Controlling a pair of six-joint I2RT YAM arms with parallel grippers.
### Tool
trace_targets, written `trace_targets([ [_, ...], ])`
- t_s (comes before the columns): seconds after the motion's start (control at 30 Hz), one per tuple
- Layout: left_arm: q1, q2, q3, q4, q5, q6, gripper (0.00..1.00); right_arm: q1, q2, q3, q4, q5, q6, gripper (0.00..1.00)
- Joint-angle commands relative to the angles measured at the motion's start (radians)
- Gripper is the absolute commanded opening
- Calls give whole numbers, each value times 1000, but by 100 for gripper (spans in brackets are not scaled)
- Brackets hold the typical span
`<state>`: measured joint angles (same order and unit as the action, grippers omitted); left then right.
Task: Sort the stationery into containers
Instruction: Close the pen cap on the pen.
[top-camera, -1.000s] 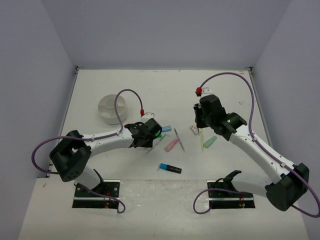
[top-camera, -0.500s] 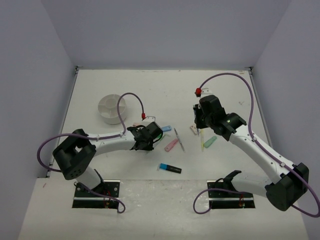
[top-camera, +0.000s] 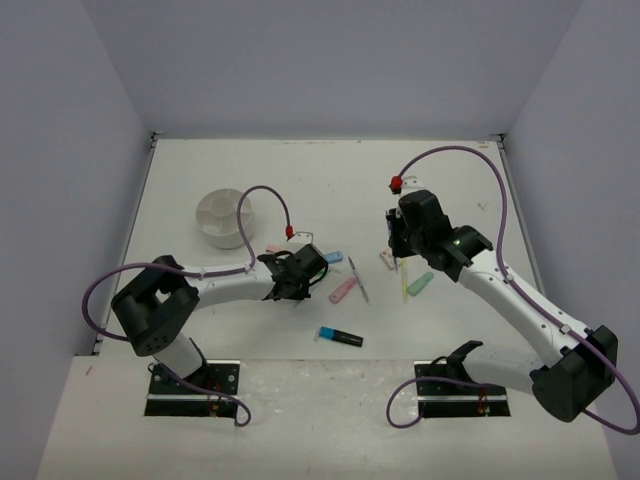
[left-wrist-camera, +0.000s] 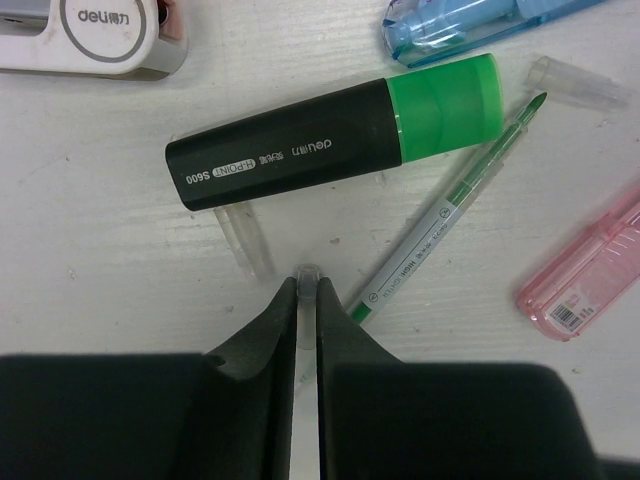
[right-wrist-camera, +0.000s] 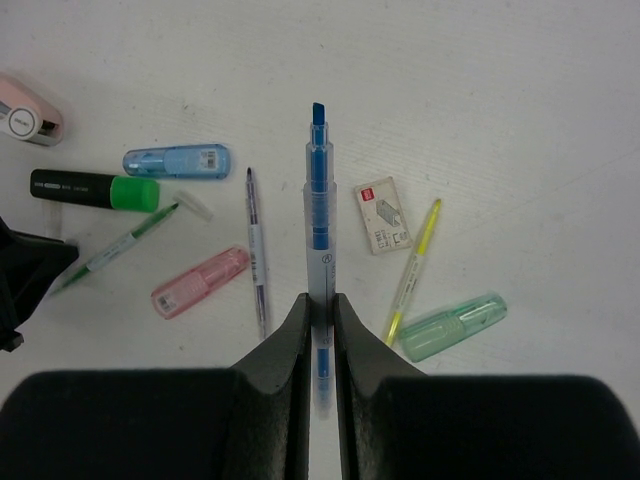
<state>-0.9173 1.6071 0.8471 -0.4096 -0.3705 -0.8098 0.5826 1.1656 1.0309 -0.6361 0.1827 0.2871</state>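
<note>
My left gripper (left-wrist-camera: 308, 292) is shut on a small clear pen cap (left-wrist-camera: 309, 278) low over the table; in the top view it (top-camera: 312, 264) is left of the scattered stationery. Just beyond it lie a black highlighter with a green end (left-wrist-camera: 340, 130), a thin green pen (left-wrist-camera: 450, 205) and a second clear cap (left-wrist-camera: 246, 241). My right gripper (right-wrist-camera: 320, 305) is shut on a thin blue pen (right-wrist-camera: 318, 200), held above the table; it also shows in the top view (top-camera: 396, 245). The round white cup (top-camera: 224, 217) stands at the far left.
Under the right gripper lie an eraser (right-wrist-camera: 383, 214), yellow pen (right-wrist-camera: 413, 270), mint marker (right-wrist-camera: 453, 326), grey pen (right-wrist-camera: 256, 250), pink marker (right-wrist-camera: 200, 282) and blue marker (right-wrist-camera: 177, 160). A black highlighter with a blue end (top-camera: 340, 337) lies nearer the bases. A white and pink item (left-wrist-camera: 90, 35) sits just beyond the left gripper.
</note>
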Motion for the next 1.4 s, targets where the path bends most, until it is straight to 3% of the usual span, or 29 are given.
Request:
trace_targets([
  [0.0,-3,29,-6,17,17,-15,0,3,0,13,-1,-16,-7,0],
  [0.23,-3,-65,83,-49,-21,22,0,3,-73,-28,89,-136,14,0],
  [0.33,0,-118,241,-88,-120,105,0,2,-190,-145,271,-337,35,0],
  [0.4,51,-141,332,-111,-124,189,0,3,-250,-221,468,-573,78,0],
  [0.47,107,-174,409,-35,-48,246,0,3,-300,-332,628,-740,149,0],
  [0.53,197,-261,392,92,168,270,0,10,-317,-434,883,-882,280,0],
  [0.63,248,-397,287,473,462,262,0,34,-307,-497,1135,-955,383,0],
  [0.8,250,-472,143,803,667,182,0,51,-277,-473,1137,-955,391,0],
  [1.37,250,-461,52,928,838,78,0,49,-277,-422,1072,-882,367,0],
])
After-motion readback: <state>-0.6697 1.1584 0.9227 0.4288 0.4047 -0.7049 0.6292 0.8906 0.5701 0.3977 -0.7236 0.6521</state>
